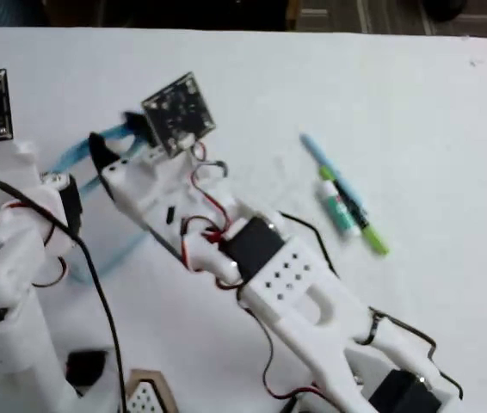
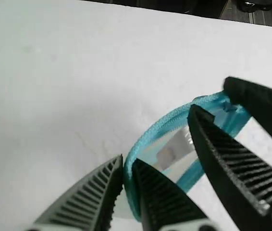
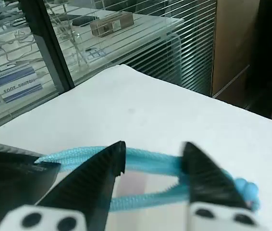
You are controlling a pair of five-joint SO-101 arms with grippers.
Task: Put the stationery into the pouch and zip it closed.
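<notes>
The pouch (image 2: pixel 172 150) is judged soft and floppy; its zip edge (image 2: pixel 151 131) is pinched in the left hand (image 2: pixel 127 163), the right hand (image 3: pixel 154 147) held wide astride it.

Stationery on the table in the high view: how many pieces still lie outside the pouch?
3, lying close together on the table: a blue pen, a short white and green stick, and a black and green pen. More may be hidden inside the pouch.
</notes>
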